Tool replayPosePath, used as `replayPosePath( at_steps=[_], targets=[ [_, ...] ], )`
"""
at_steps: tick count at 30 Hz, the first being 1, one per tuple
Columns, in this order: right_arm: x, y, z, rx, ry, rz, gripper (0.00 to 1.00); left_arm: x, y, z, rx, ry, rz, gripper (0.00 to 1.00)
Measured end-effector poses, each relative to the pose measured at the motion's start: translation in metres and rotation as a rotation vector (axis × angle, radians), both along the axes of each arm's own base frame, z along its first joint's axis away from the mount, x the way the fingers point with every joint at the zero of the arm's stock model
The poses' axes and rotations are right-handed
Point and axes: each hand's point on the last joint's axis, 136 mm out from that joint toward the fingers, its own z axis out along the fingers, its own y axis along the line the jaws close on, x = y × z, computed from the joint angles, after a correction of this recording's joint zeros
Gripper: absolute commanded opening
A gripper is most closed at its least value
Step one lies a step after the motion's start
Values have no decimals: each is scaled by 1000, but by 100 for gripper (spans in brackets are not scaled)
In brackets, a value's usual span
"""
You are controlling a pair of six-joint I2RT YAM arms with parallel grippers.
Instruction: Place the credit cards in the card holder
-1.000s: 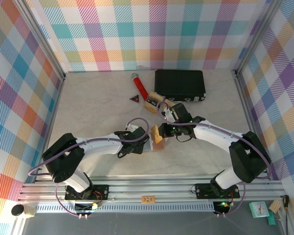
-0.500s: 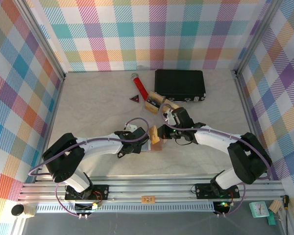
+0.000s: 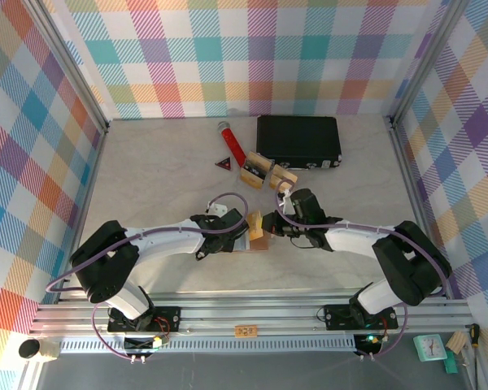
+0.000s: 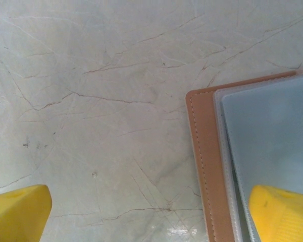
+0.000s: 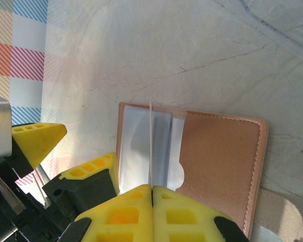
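Observation:
The card holder (image 5: pixel 219 164) lies open on the table, brown leather with a clear sleeve (image 5: pixel 136 151) on its left half. My right gripper (image 5: pixel 152 189) is shut on a credit card (image 5: pixel 150 143), held edge-on and upright just above the sleeve. In the top view that card (image 3: pixel 254 221) stands over the holder (image 3: pixel 259 243), with the right gripper (image 3: pixel 266 224) beside it. My left gripper (image 3: pixel 233 231) is open at the holder's left edge. In the left wrist view one finger (image 4: pixel 282 213) rests over the sleeve and the other finger (image 4: pixel 17 212) is over bare table. More gold-tan cards (image 3: pixel 256 169) lie further back.
A big black case (image 3: pixel 298 140) sits at the back right. A red triangle (image 3: pixel 223 164) and a red stick (image 3: pixel 232 143) lie at the back middle. Another card-like piece (image 3: pixel 283 179) rests near the right arm. Checked walls enclose the table.
My right gripper has turned a little almost in place with the card, keeping it over the open holder. The left gripper has stayed at the holder's left edge.

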Motion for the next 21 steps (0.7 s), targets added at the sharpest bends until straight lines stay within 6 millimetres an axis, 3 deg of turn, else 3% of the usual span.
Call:
replayPosePath(
  at_steps=[14, 21],
  targets=[
    [6, 3, 8, 79, -13, -51, 0, 1, 2, -8, 36, 7, -10, 100],
    [9, 5, -1, 83, -2, -54, 0, 1, 5, -9, 39, -6, 11, 100]
  ],
)
